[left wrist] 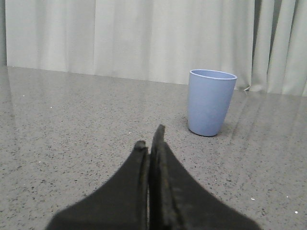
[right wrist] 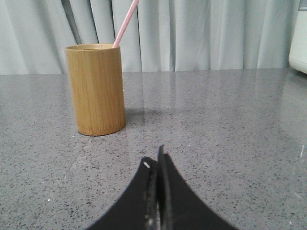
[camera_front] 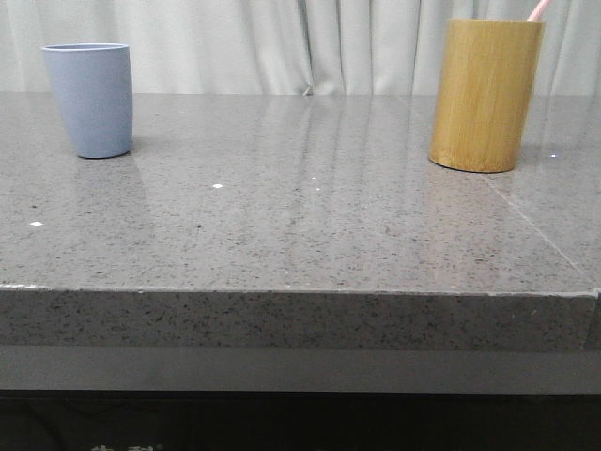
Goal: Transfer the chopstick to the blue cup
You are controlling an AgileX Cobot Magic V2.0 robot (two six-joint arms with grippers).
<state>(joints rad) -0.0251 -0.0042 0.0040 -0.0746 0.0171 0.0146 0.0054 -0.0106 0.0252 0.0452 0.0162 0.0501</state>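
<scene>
The blue cup (camera_front: 89, 99) stands upright at the far left of the grey table; the left wrist view shows the blue cup (left wrist: 211, 101) some way beyond my left gripper (left wrist: 150, 139), which is shut and empty. A pale pink chopstick (camera_front: 538, 9) sticks out of a tan bamboo holder (camera_front: 485, 94) at the far right. From the right wrist, the chopstick (right wrist: 125, 22) leans out of the holder (right wrist: 96, 89), well ahead of my right gripper (right wrist: 154, 158), also shut with nothing in it. Neither gripper appears in the front view.
The speckled grey stone table (camera_front: 300, 225) has its front edge near the camera. Pale curtains (camera_front: 282, 42) hang behind it. A white object (right wrist: 298, 36) shows at the edge of the right wrist view.
</scene>
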